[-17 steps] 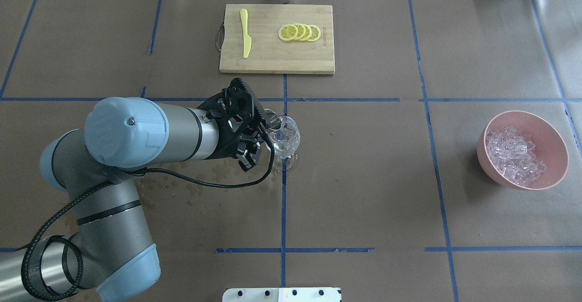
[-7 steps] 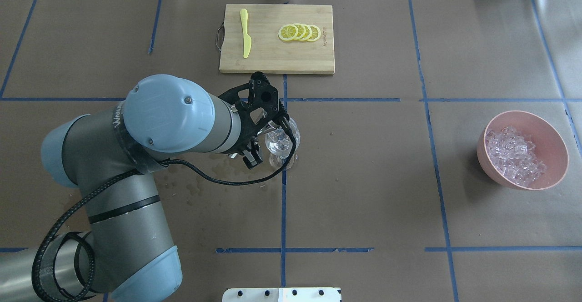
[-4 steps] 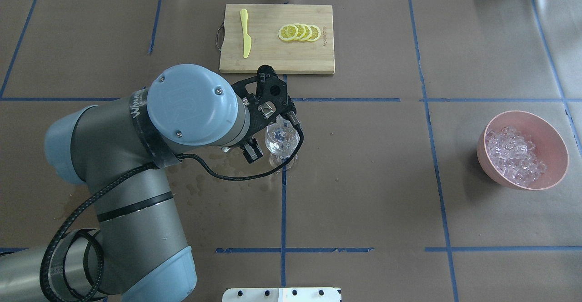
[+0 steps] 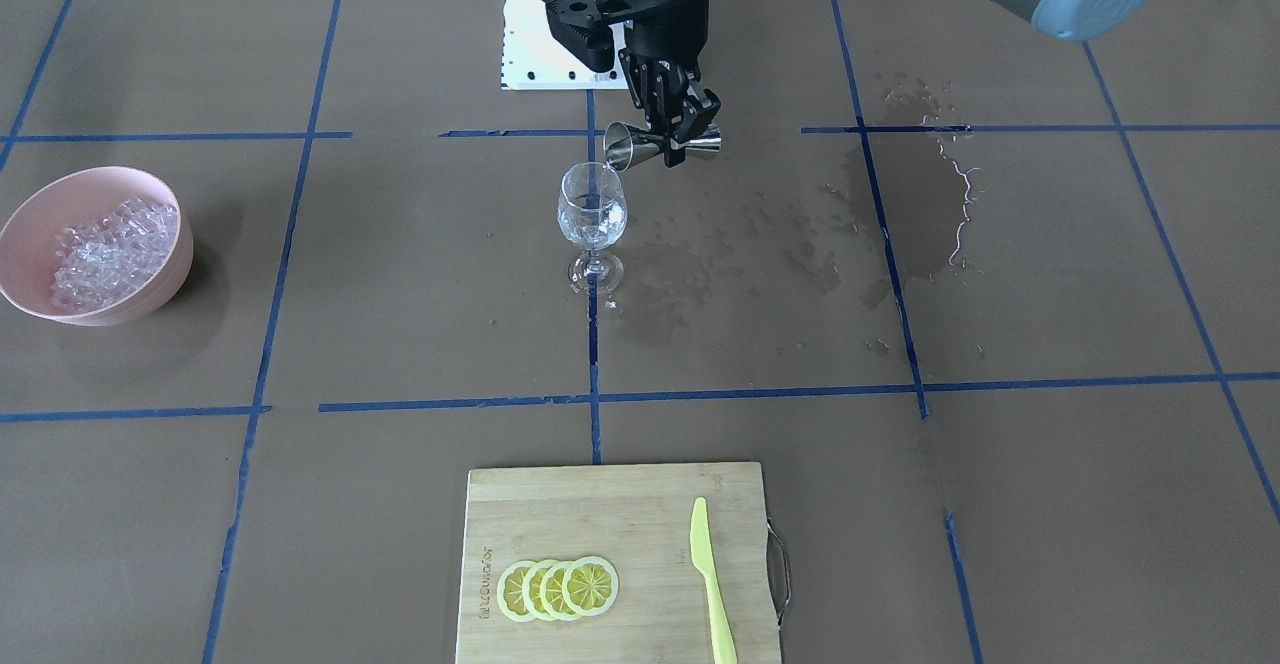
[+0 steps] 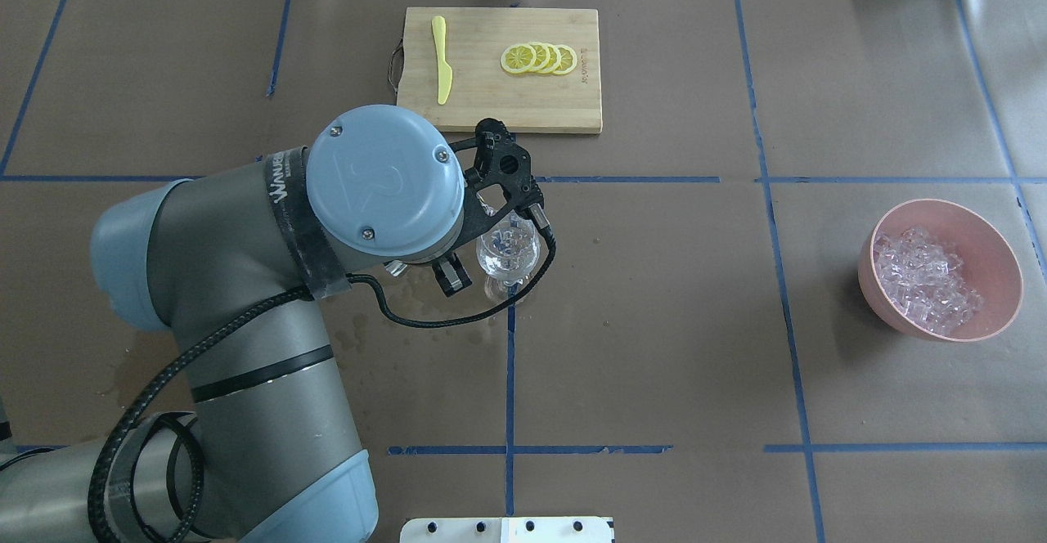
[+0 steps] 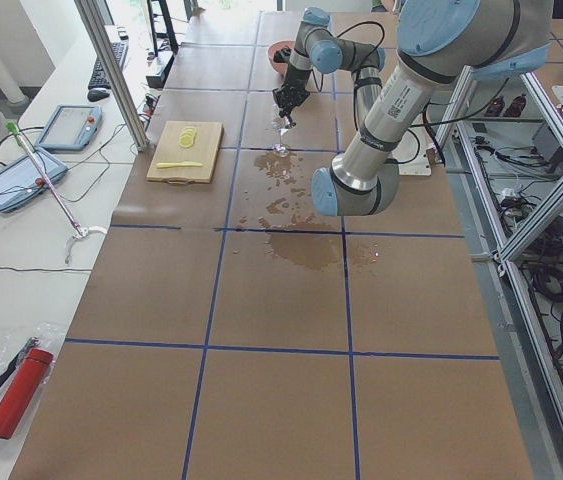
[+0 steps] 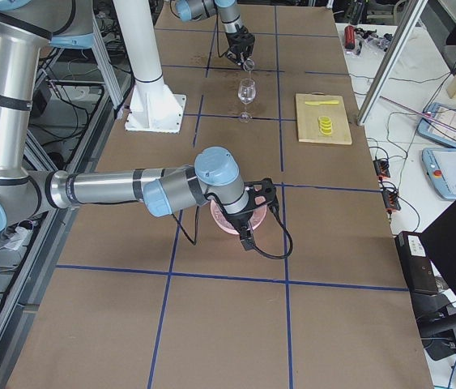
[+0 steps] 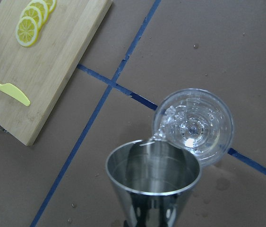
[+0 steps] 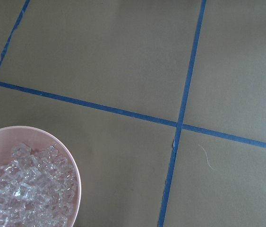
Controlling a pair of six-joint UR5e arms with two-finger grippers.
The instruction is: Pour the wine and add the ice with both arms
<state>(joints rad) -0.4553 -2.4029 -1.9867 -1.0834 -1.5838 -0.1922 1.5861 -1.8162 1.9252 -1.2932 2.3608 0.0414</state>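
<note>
First, from across the table: the left gripper points down, its fingers pinched narrow on the waist of a steel jigger. The jigger lies on its side, its open mouth at the rim of the glass, just left of the fingertips and lower. The wine sits low in the glass's cup, below and left of the fingers, not touching them. The ice fills a pink bowl at the far left, well apart from this gripper. Wet patches darken the paper right of the glass. Near the camera, a board carries lemon slices and a yellow knife.

From overhead, the left arm covers most of its gripper. The glass stands just right of the wrist, and the bowl of ice lies at the far right.

From the left end, the left gripper hangs small above the glass, with the bowl beyond.

From the right end, the right gripper hovers over the bowl and hides most of it. How its fingers stand cannot be told.

The left wrist camera looks past the jigger's mouth. Its lip meets the glass rim, and the wine in the glass shows bubbles.

The right wrist camera shows the ice in the bowl at lower left.
</note>
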